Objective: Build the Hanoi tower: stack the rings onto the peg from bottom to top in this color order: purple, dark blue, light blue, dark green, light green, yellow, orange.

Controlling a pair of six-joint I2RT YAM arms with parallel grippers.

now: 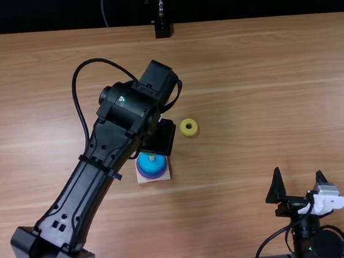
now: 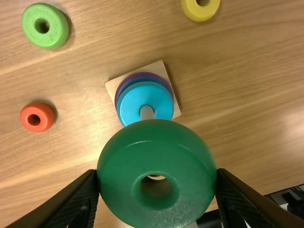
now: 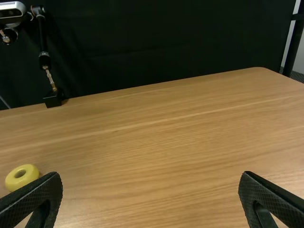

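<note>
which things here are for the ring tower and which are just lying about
For the tower:
- pale wooden base, peg
- purple ring, dark blue ring, light blue ring
- dark green ring in left pincer
- light green ring, yellow ring, orange ring

Not for it:
- metal stand with black foot

The light brown wooden tabletop (image 1: 248, 96) shows straight grain. On it lie a pale square base (image 2: 112, 86), a yellow ring (image 1: 189, 133) near it, and a light green ring (image 2: 54, 36) and an orange ring (image 2: 45, 117), both apart from the base.
</note>
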